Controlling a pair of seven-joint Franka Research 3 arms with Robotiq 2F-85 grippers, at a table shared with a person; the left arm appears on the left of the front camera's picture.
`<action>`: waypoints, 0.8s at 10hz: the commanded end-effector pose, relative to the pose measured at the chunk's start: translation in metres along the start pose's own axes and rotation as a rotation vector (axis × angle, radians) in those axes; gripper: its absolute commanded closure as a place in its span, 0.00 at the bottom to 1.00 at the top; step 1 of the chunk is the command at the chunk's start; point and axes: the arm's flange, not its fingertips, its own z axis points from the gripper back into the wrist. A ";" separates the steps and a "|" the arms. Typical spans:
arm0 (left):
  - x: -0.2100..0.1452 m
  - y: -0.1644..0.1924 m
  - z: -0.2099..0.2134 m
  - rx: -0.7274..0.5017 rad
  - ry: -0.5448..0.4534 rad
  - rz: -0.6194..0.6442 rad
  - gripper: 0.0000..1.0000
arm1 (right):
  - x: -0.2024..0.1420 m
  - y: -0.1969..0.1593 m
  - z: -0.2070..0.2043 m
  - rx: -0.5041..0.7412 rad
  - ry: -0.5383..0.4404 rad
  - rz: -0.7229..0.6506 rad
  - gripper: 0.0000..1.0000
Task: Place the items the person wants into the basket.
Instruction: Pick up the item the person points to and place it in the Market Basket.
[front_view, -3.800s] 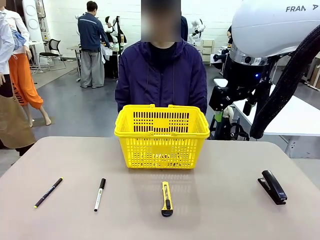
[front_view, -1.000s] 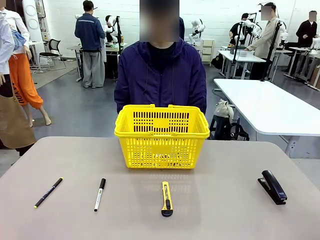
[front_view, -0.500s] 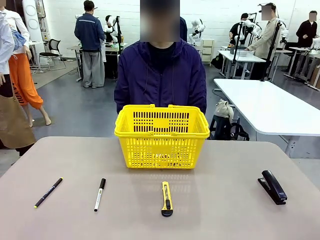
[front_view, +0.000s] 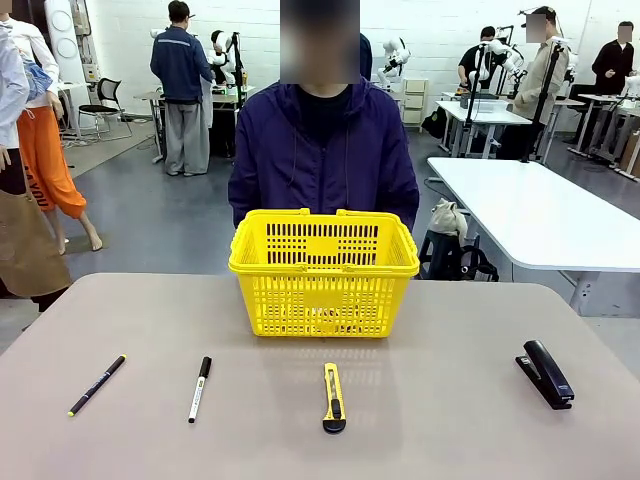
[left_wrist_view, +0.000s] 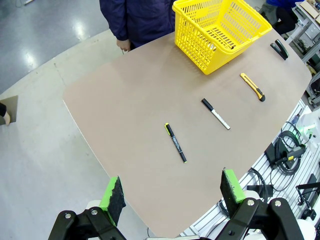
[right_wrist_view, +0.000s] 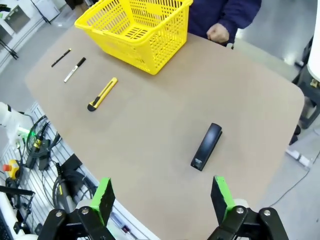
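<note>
Since the earlier frame, the right arm has been drawn back from the far right of the counter (front_view: 450, 430). The left gripper (left_wrist_view: 173, 190) and right gripper (right_wrist_view: 162, 196) are held high off its near side, fingers spread wide and empty. Nearest, the marker (front_view: 199, 389) is laid between a thin pen (front_view: 97, 385) and a utility knife (front_view: 333, 397), with a stapler (front_view: 545, 374) well apart to the right. Beyond them the basket (front_view: 320, 300) is seen with nothing inside, just before the person (front_view: 322, 160). Nothing is judged placed yet; the whole task is left.
</note>
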 end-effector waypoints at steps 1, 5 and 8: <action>-0.001 0.000 0.001 -0.015 -0.013 -0.009 0.00 | -0.001 -0.002 -0.003 0.016 -0.007 0.008 0.00; -0.001 0.000 0.001 -0.015 -0.013 -0.009 0.00 | -0.001 -0.002 -0.003 0.016 -0.007 0.008 0.00; -0.001 0.000 0.001 -0.015 -0.013 -0.009 0.00 | -0.001 -0.002 -0.003 0.016 -0.007 0.008 0.00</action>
